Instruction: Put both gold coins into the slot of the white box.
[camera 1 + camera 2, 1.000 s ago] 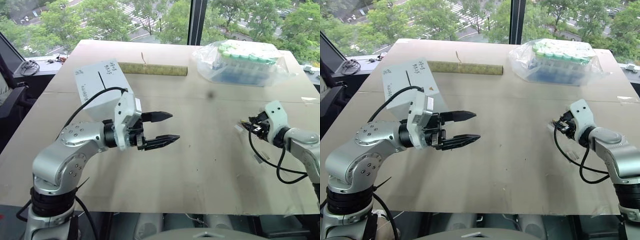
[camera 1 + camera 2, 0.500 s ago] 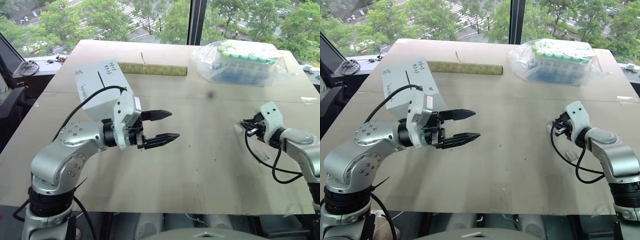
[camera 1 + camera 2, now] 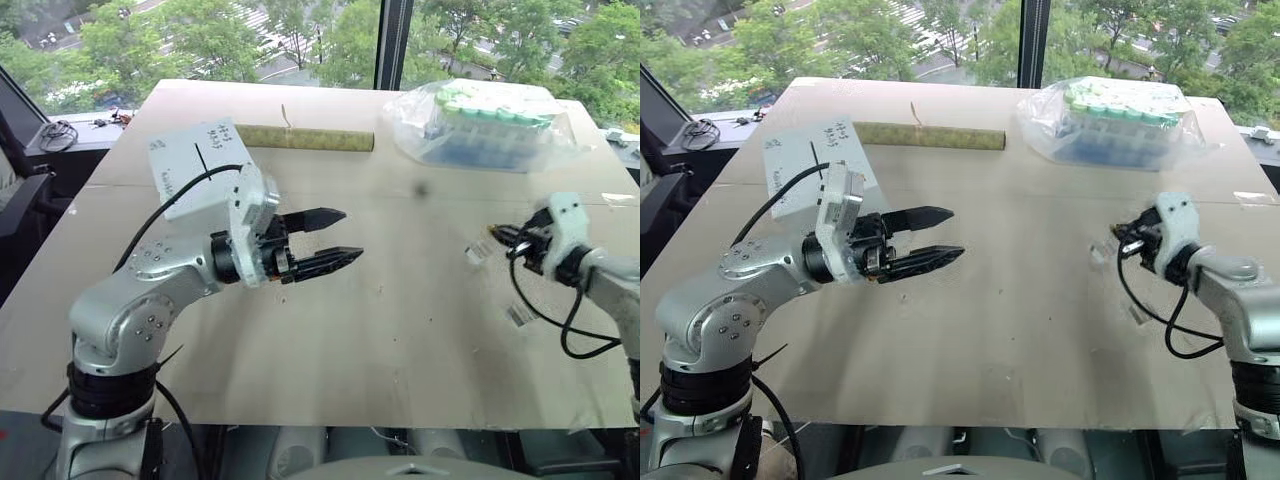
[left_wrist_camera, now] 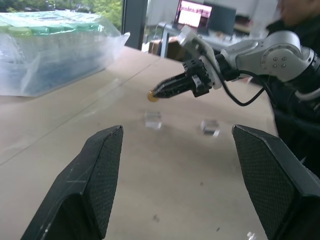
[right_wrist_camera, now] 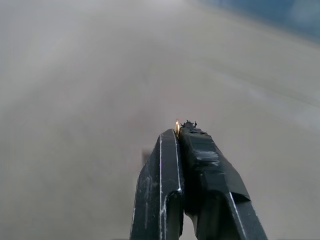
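Listing what we have on the bench (image 3: pixel 400 340) at this moment.

Item: right gripper (image 4: pixel 156 93), above the bench's right side, jaws pressed together on one gold coin (image 4: pixel 151 96), whose rim peeks out at the very fingertips. We judge the hold to be thin, right at the coin's edge.

Item: left gripper (image 3: pixel 345 238), over the left half of the bench, jaws standing wide apart with nothing between them, pointing across toward our right arm.

Item: white box (image 3: pixel 195 165), near the far left corner, tilted, its slot (image 3: pixel 206 159) a thin dark line on the upper face. Our left arm passes in front of its lower part.

Item: second gold coin, not made out by us in these views.

Item: two small clear plastic scraps (image 4: pixel 153 120), on the bench just below the right gripper; not task goods.

Item: clear bag of green-capped tubes (image 3: pixel 485 125), far right corner. Item: a long brownish strip (image 3: pixel 305 138) along the far edge.

Handling note: the coin is well apart from the slot. We judge the carry should be slow and level, the pinch unchanged until the left gripper meets the right one and takes the coin, and the coin's edge lined up along the slit before we release.
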`<state>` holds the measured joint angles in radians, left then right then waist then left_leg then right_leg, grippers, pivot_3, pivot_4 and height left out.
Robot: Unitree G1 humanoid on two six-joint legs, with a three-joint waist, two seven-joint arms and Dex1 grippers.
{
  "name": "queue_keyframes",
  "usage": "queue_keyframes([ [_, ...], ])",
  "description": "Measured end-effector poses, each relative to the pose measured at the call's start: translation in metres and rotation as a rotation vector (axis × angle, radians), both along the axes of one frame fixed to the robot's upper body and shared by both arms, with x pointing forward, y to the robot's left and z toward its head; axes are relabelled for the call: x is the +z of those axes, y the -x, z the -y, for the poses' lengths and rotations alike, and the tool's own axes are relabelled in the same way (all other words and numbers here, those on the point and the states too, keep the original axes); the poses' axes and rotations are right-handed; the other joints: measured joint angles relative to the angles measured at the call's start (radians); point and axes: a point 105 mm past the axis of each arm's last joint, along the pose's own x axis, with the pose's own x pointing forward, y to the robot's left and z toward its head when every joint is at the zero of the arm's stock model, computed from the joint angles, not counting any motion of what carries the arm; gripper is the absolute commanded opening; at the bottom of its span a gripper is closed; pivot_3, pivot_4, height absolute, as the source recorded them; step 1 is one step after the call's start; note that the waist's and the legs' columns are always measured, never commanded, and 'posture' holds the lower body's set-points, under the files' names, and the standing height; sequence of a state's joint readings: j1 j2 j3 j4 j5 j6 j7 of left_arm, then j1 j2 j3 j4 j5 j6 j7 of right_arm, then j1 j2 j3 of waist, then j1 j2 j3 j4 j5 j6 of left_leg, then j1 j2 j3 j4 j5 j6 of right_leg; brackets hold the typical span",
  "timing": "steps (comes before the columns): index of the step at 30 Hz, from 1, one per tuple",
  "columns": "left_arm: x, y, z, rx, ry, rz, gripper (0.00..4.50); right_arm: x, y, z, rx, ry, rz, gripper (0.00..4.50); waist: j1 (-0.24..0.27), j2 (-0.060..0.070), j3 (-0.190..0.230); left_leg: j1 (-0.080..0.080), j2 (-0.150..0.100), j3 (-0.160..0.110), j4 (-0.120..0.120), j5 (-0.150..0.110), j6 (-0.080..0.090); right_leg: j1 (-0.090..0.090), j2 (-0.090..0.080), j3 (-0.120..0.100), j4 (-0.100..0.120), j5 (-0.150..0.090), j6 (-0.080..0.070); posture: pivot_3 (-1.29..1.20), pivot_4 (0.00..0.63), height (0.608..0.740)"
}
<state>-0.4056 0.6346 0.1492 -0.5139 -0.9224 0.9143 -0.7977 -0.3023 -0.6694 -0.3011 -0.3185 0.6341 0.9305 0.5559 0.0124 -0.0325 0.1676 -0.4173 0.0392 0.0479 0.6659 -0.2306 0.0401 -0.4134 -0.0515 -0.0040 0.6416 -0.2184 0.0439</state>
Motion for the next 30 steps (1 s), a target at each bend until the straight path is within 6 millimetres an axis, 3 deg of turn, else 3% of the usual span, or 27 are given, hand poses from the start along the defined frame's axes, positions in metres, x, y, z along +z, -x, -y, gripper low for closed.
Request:
queue_keyframes([
  [5,0.020,0.000,0.014,-0.118,0.106,-0.099,3.55,0.063,0.047,-0.056,0.375,-0.211,0.115,0.07,-0.001,0.000,0.000,0.000,0.000,-0.002,-0.001,0.000,0.000,0.000,0.001,-0.001,0.000,0.000,0.000,0.00,0.150,0.740],
  [9,0.036,-0.006,0.023,-0.195,0.166,-0.130,3.55,0.080,0.071,-0.085,0.541,-0.243,0.120,0.07,-0.001,0.000,0.000,0.000,-0.001,0.000,-0.001,0.000,0.000,0.000,0.001,0.000,0.000,0.000,0.000,0.00,0.150,0.740],
  [11,0.038,-0.008,0.026,-0.225,0.179,-0.152,3.55,0.085,0.076,-0.093,0.572,-0.244,0.124,0.07,-0.001,0.000,0.000,0.000,-0.001,0.000,-0.001,0.000,0.000,0.000,0.001,0.000,0.000,0.000,0.000,0.00,0.150,0.740],
  [15,0.039,-0.005,0.030,-0.282,0.171,-0.176,1.85,0.090,0.080,-0.100,0.588,-0.237,0.125,0.00,-0.001,0.000,0.000,0.000,-0.001,0.000,-0.001,0.000,0.000,0.000,0.001,0.000,-0.001,0.000,0.000,0.00,0.150,0.740],
  [30,0.037,0.000,0.036,-0.364,0.155,-0.201,1.85,0.095,0.092,-0.121,0.673,-0.258,0.136,0.00,-0.001,0.000,0.000,0.000,0.000,0.000,-0.001,0.000,0.000,0.000,0.000,0.000,-0.001,0.000,-0.001,0.00,0.150,0.740],
])
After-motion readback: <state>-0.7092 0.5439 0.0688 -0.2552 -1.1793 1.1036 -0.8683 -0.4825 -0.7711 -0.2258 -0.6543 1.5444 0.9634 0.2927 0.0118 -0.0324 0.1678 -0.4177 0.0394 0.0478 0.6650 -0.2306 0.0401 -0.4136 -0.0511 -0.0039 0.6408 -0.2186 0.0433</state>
